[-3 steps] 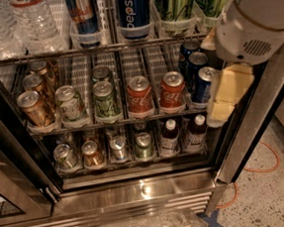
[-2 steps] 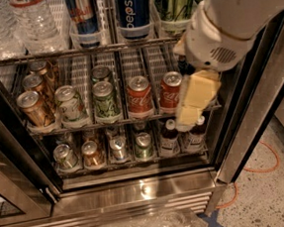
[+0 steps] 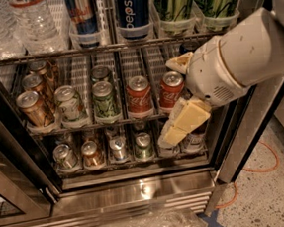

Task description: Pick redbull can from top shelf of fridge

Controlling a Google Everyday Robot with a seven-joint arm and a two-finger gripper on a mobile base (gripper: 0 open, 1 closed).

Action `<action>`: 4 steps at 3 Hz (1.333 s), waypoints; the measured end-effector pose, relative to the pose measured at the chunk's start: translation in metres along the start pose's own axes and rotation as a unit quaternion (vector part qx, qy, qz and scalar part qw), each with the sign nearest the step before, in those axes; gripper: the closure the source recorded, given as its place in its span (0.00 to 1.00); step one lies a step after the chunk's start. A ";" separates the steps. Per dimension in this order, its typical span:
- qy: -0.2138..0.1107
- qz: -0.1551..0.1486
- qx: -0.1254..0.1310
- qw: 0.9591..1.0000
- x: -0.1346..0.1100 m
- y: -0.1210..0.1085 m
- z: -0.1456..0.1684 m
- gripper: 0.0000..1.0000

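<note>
The top shelf (image 3: 101, 49) holds one redbull can (image 3: 81, 14), one Pepsi can (image 3: 133, 9), two green cans (image 3: 174, 0); below it hangs the gripper (image 3: 171, 136), fingers (image 3: 191, 115) open, empty.

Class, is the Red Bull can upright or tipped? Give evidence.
Upright: the redbull can stands vertically in its white cup. The end effector hangs lower right, apart.

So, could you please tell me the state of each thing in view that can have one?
fridge: open, shelves exposed.
redbull can: upright in a white cup on the top shelf, untouched.
Pepsi can: upright, right of the redbull can.
green cans: upright in cups.
water bottles: upright, at left.
gripper: in front of the lower shelves at right, below the green cans.
</note>
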State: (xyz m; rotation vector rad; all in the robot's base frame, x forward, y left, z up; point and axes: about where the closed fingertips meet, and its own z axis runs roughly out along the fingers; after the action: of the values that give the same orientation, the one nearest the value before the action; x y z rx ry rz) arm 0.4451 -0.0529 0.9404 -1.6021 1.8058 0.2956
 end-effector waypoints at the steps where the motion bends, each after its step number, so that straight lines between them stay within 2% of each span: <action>1: -0.080 0.000 0.023 0.997 -0.012 0.006 0.003 0.00; 2: -0.172 -0.004 0.027 0.985 -0.050 0.005 0.007 0.00; 3: -0.212 0.006 0.026 0.977 -0.077 0.000 0.004 0.00; 4: -0.214 0.013 0.023 0.977 -0.080 0.000 0.004 0.00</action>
State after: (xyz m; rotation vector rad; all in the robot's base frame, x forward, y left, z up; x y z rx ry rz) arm 0.4457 0.0114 0.9874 -1.3577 1.4906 0.5613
